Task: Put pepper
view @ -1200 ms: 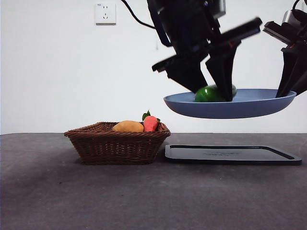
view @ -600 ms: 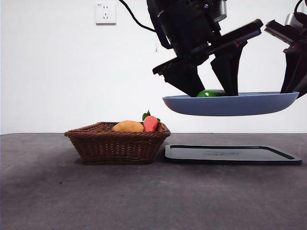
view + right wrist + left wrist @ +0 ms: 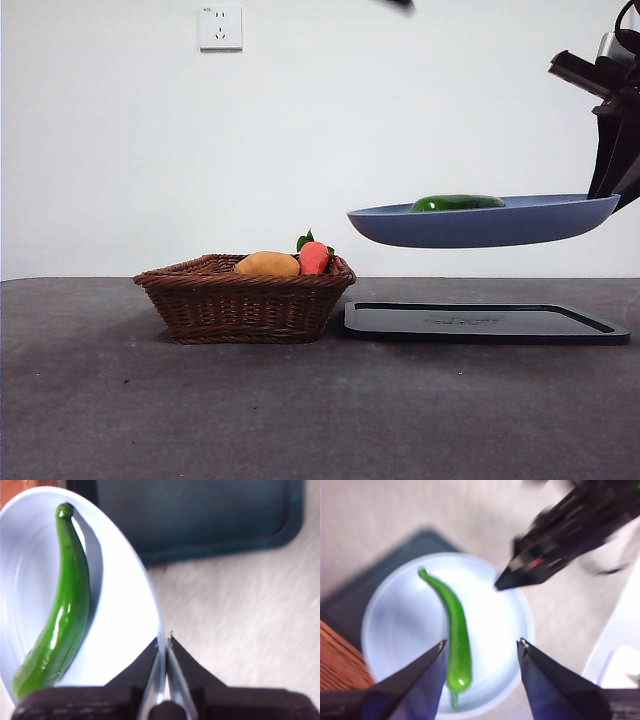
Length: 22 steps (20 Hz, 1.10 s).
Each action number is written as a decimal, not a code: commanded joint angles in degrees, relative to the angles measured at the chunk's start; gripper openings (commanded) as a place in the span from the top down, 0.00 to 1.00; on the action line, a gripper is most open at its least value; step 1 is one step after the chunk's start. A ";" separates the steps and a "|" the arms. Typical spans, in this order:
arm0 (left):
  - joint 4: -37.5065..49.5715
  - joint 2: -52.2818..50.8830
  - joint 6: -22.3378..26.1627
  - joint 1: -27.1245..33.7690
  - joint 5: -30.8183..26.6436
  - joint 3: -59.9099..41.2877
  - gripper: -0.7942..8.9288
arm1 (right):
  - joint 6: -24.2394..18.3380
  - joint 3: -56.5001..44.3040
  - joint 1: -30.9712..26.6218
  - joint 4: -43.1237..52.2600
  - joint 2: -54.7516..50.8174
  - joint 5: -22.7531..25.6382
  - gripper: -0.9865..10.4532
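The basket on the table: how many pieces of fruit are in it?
2 show above the basket rim: a yellow-orange fruit on the left and a red-orange fruit with green leaves touching it on the right. The low camera cannot see inside, so more may be hidden.

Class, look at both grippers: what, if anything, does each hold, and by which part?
The right gripper clamps the blue plate by its rim, holding it in the air. The left gripper is open above the pepper, holding nothing.

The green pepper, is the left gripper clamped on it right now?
No. The left gripper is open above the blue plate, and the pepper lies loose on it.
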 commanded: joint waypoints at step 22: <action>-10.16 -29.53 4.07 0.96 -1.75 1.07 0.67 | 1.79 13.25 -4.48 16.72 29.40 3.26 0.91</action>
